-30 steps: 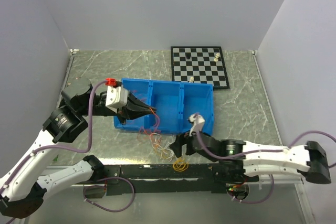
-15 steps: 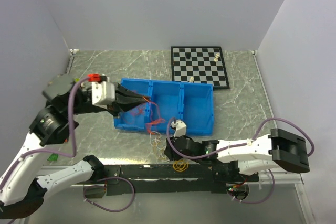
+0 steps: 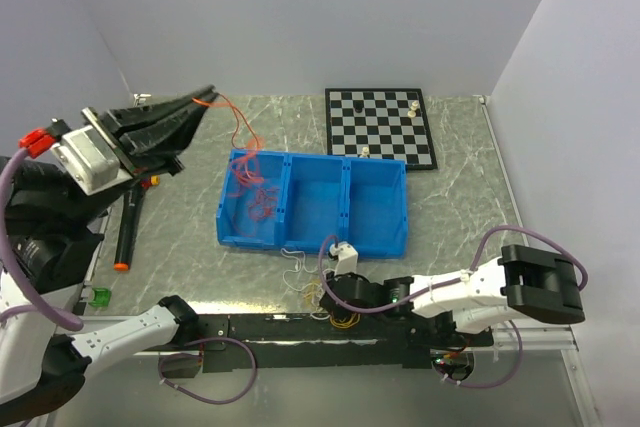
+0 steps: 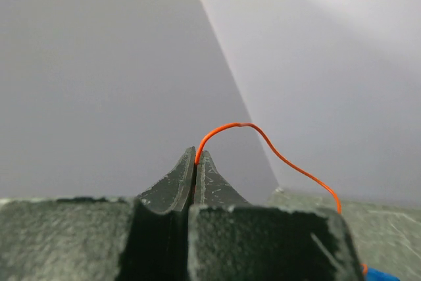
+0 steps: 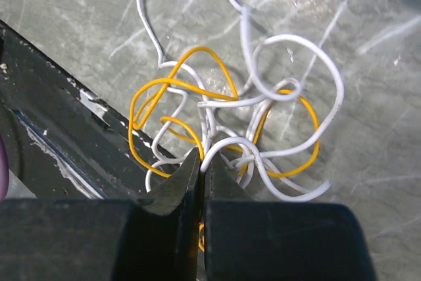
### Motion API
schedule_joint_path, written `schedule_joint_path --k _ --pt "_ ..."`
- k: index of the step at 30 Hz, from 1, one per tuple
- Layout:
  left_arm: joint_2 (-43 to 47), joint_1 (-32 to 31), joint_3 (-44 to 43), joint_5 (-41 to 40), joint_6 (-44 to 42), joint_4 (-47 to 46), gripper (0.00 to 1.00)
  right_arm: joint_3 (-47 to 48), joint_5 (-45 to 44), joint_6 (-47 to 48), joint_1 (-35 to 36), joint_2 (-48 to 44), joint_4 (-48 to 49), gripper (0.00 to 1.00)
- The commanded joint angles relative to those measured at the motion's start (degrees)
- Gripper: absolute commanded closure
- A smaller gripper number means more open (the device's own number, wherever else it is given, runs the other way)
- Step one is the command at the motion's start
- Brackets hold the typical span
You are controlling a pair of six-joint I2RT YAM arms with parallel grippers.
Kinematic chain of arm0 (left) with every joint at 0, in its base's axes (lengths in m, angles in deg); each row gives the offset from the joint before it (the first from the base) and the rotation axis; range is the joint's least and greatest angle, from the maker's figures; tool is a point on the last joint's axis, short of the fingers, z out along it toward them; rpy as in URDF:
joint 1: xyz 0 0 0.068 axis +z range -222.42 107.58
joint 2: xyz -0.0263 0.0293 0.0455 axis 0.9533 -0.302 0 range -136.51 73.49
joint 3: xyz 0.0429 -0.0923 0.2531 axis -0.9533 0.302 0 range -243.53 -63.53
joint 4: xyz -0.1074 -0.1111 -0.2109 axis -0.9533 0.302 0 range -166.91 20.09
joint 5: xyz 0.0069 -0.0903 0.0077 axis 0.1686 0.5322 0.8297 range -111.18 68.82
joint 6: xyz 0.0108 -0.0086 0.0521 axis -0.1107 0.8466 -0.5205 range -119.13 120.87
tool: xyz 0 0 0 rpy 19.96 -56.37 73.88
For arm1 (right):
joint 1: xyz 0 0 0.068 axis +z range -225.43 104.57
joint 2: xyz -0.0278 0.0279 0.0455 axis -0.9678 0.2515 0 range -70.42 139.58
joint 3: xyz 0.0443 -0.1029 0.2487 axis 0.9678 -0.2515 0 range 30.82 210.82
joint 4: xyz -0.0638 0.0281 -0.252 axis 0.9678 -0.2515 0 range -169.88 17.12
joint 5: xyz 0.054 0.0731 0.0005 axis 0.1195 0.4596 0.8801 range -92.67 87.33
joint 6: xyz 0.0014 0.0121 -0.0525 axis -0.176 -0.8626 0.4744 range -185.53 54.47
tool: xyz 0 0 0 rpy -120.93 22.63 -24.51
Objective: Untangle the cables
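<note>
Gripping a thin orange wire [image 4: 233, 124] between clenched fingers, the left gripper [image 4: 196, 159] is held high at the left. The wire trails down into the left compartment of the blue plastic bin [image 3: 320, 157]. The right gripper [image 5: 202, 159] is clamped on the white-and-yellow wire clump [image 5: 230, 101], which lies on the grey marbled table [image 5: 66, 4] just in front of the bin.

Top external: high behind the arm bases, tilted down over the whole surface [image 3: 470, 197].
Left wrist: looks along the raised left claw [image 4: 196, 161] at bare walls; blue speck lower right is possibly the bin [image 4: 383, 273].
Right wrist: very close, looking down past the right claw [image 5: 200, 162] onto the cable clump [image 5: 223, 141]. The top view shows this clump at its near edge.
</note>
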Motion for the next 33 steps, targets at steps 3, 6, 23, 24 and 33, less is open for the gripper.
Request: schedule_joint_path --k 3,6,23,24,33 --pt "-0.3 0.2 5.0 -10.7 -3.2 -3.4 0.99 -1.0 -3.6 -2.0 2.5 -4.8 -5.2 1.0" --pt "0.7 0.2 12.2 -14.3 -3.2 -2.1 0.99 -0.6 -5.5 -1.4 3.9 -8.8 -8.0 1.0" --pt "-1.4 13.8 35.9 -12.8 -4.0 -11.9 0.99 -1.6 -12.0 -4.0 8.8 -26.3 -18.7 1.0" --pt "-1.9 14.9 35.8 -11.8 -3.6 -11.7 0.99 -1.9 -12.2 -4.2 8.8 -26.7 -18.9 1.0" --pt "-4.0 16.7 41.5 -10.4 -3.1 -11.1 0.99 -2.0 -12.5 -4.6 9.0 -26.4 -18.0 1.0"
